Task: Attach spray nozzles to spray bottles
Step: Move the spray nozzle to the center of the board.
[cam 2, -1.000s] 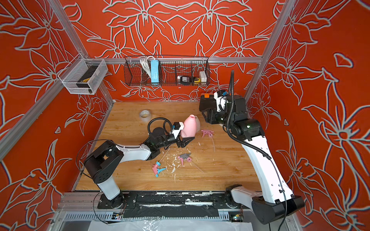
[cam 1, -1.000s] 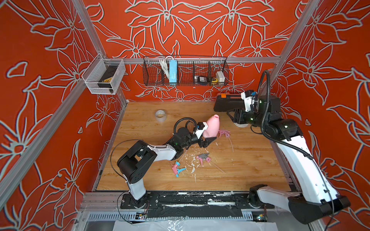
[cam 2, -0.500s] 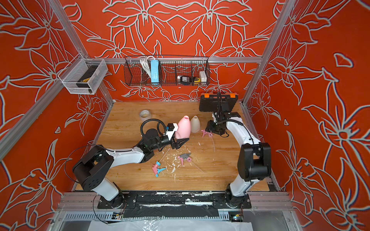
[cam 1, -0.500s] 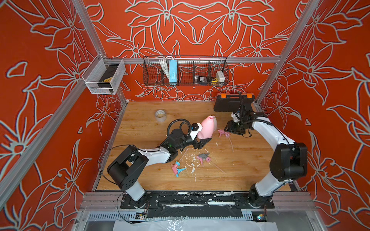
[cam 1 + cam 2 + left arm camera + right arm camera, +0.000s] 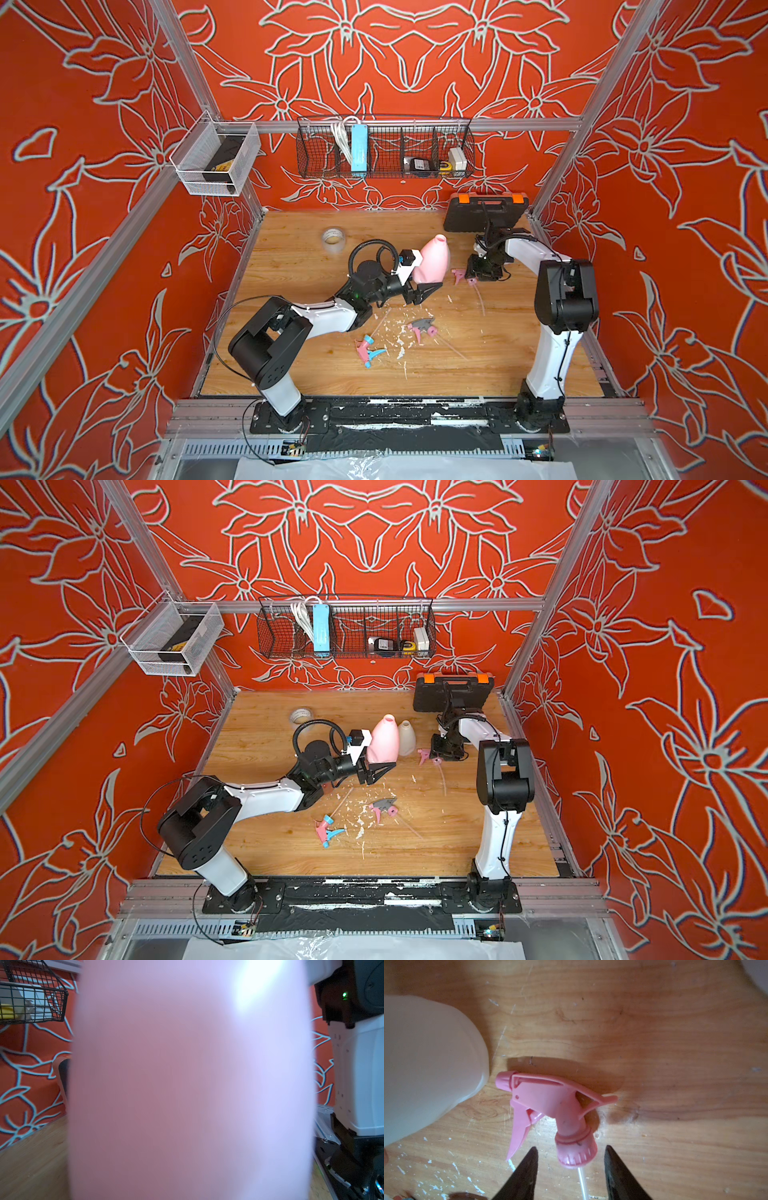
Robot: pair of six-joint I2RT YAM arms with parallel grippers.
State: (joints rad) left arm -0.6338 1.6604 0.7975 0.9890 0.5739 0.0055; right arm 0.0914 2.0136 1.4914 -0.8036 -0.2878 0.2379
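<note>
Near the middle of the wooden counter (image 5: 291, 270), the pink bottle (image 5: 434, 259) stands neck up with a slight lean, and the left hand (image 5: 426, 282) is pinched around its lower body. In the left wrist view the bottle (image 5: 187, 1084) fills almost the whole frame as a blur. Just beside the pink bottle, on the side of the right arm, the white bottle (image 5: 406, 739) stands upright; it shows in only one top view. A little beyond that, the all-pink nozzle (image 5: 459, 275) lies on its side on the wood, its thin dip tube (image 5: 480, 297) trailing toward the arm bases. The right hand (image 5: 571, 1149) is down over this nozzle, its two dark fingers (image 5: 527, 1167) spread to either side of the ribbed screw collar, with a gap showing on each side. From the pink bottle toward the arm bases, the nozzle with the grey top (image 5: 424, 326) and the nozzle with blue parts (image 5: 365, 349) lie among white flakes (image 5: 399, 340). Behind the pink bottle toward the back wall, a tape roll (image 5: 333, 237) sits on the left arm's side and a black tool case (image 5: 484, 212) on the right arm's side.
</note>
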